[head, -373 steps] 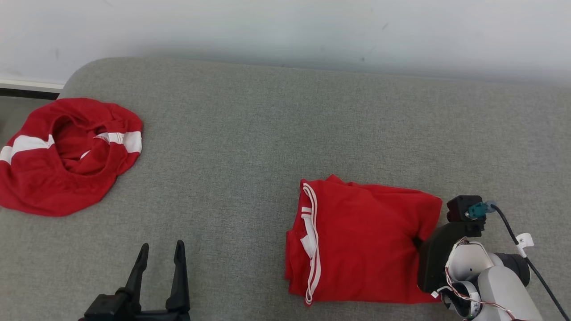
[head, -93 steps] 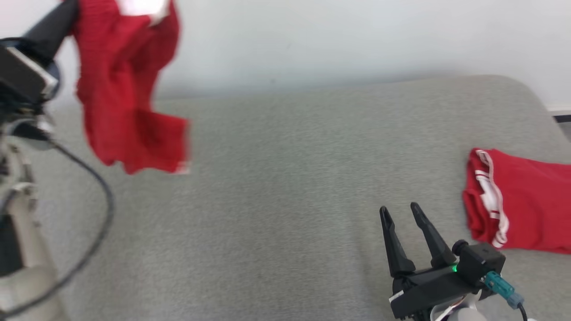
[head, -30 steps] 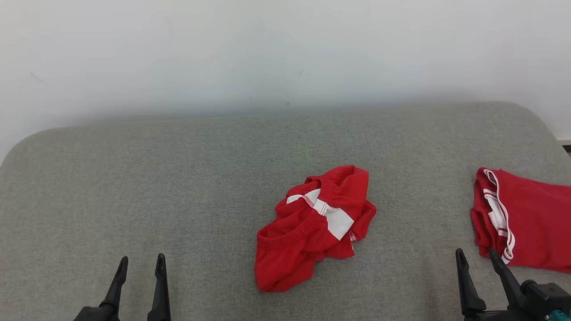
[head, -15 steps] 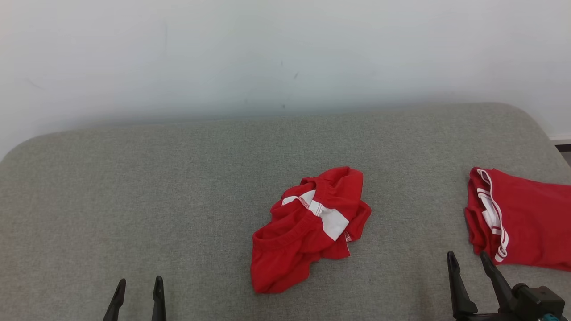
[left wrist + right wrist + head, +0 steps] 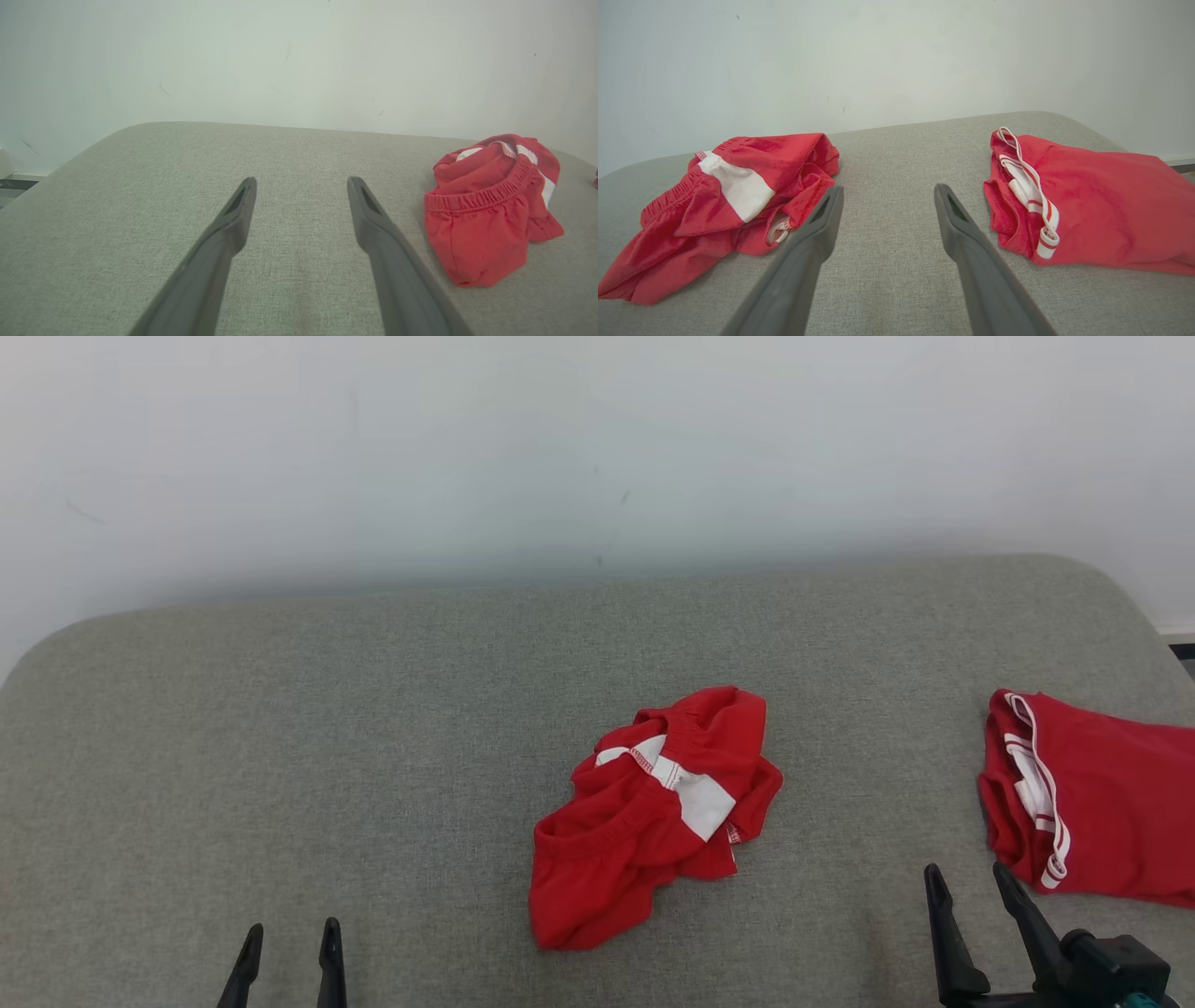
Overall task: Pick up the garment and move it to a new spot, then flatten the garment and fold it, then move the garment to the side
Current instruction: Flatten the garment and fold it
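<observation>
A crumpled red pair of shorts (image 5: 653,821) with a white panel lies bunched near the middle of the grey fabric-covered tabletop (image 5: 280,728) - elastic waistband showing, one leg trailing toward the near edge. Nothing touches it.

The left claw (image 5: 290,931) sits at the lower left, well apart from the shorts, its two dark fingers spread and empty above bare fabric. The right claw (image 5: 966,875) is at the lower right, also spread wide and holding nothing. It points into the gap between the shorts on its left and a folded red garment (image 5: 1111,803) with white-striped trim on its right - that one lies flat near the tabletop's right end. A plain pale wall (image 5: 597,448) rises behind the far edge.
</observation>
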Robot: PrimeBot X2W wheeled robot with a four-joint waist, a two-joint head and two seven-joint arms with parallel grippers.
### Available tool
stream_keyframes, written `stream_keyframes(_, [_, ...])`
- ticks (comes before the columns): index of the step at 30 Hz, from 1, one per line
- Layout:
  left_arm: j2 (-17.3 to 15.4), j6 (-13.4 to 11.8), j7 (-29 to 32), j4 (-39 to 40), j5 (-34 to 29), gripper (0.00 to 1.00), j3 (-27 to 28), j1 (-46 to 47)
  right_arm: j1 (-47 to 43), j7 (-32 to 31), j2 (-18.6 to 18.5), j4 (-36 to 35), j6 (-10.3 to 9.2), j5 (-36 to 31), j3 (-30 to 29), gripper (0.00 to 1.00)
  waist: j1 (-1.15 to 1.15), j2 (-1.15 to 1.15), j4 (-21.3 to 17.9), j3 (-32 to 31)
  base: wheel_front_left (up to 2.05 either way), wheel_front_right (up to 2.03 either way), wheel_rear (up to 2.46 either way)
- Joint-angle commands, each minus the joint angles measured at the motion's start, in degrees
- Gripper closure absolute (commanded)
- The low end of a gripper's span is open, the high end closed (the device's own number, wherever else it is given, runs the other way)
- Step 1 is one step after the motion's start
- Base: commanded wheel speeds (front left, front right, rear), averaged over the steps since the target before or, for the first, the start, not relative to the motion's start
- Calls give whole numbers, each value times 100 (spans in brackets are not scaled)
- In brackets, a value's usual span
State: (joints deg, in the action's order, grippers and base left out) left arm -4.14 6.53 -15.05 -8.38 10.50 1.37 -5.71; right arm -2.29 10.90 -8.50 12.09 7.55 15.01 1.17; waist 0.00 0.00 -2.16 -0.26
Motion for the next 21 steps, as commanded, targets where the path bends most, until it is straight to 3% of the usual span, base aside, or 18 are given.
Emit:
stream_keyframes(1, [15,7,-16,-11,-32,0,22,-50,41,-2,-28,6,-14,-7,19,0,0,0,-3,1,0,0,0])
stream_keyframes(12, [53,67,-16,-93,-64,0,49,10,75,-9,-40,-5,-14,40,100,0,0,0,-42,32,0,0,0])
stream_keyframes(21, [-121,88,-10,-624,-120,0,-498,898,112,12,27,14,-14,44,141,0,0,0,-91,71,0,0,0])
